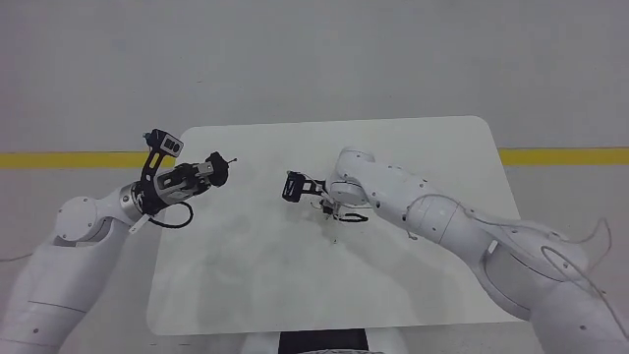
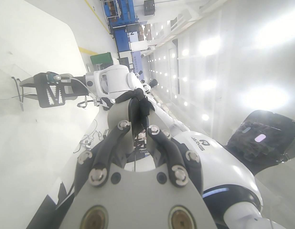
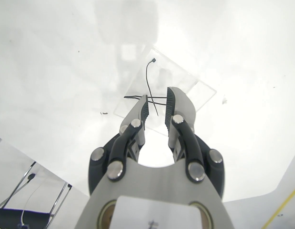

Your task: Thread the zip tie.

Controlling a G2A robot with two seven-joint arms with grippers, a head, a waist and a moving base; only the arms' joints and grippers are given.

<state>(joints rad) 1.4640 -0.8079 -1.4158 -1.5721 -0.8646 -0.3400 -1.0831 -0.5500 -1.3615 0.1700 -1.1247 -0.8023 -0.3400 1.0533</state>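
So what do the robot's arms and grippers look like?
The left arm and right arm are glossy white, rounded shells with black camera brackets and thin black cables at the wrists. The left gripper and right gripper each have a grey metal plate, black linkages with silver rivets, and grey fingers; the right's pads are black and ribbed.

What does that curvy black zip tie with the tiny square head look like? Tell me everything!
The zip tie is a thin black strap, plastic by its look, with a small square head at one end. It is unthreaded, gently curved, lying flat on a clear sheet. Another black tie crosses it. The right tool hangs open above it.
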